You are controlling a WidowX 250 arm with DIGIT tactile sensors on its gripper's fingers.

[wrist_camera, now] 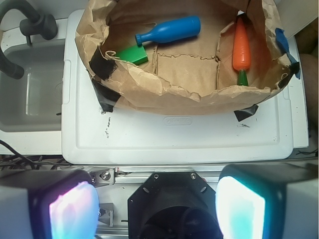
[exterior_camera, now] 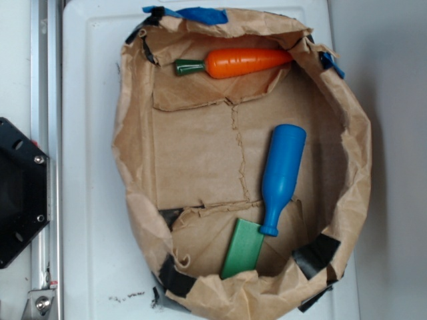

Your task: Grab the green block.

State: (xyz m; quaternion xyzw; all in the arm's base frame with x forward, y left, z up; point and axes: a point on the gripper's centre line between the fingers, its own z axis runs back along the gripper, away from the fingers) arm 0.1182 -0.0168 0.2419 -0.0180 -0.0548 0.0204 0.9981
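While the tool [wrist_camera: 157, 204] hangs back over the robot's black base [wrist_camera: 174, 204], its two fingers [wrist_camera: 72, 206] stand wide apart at the bottom corners of the wrist view and hold nothing, so the grab has not yet begun. Beyond them lies the white worktop [wrist_camera: 174, 142], bare on its near strip, and on it sits a crumpled brown paper bag [wrist_camera: 149, 84] folded open like a shallow basin. Inside, the green block [wrist_camera: 132, 54] lies flat near one end wall, its far corner touching or just beside the neck of a blue bottle [wrist_camera: 169, 31]. Farther off, at the opposite end, rests an orange carrot [wrist_camera: 241, 47], well apart from the block. What remains, I judge, is everything: reaching over the bag's rim, descending onto the block, closing and lifting.
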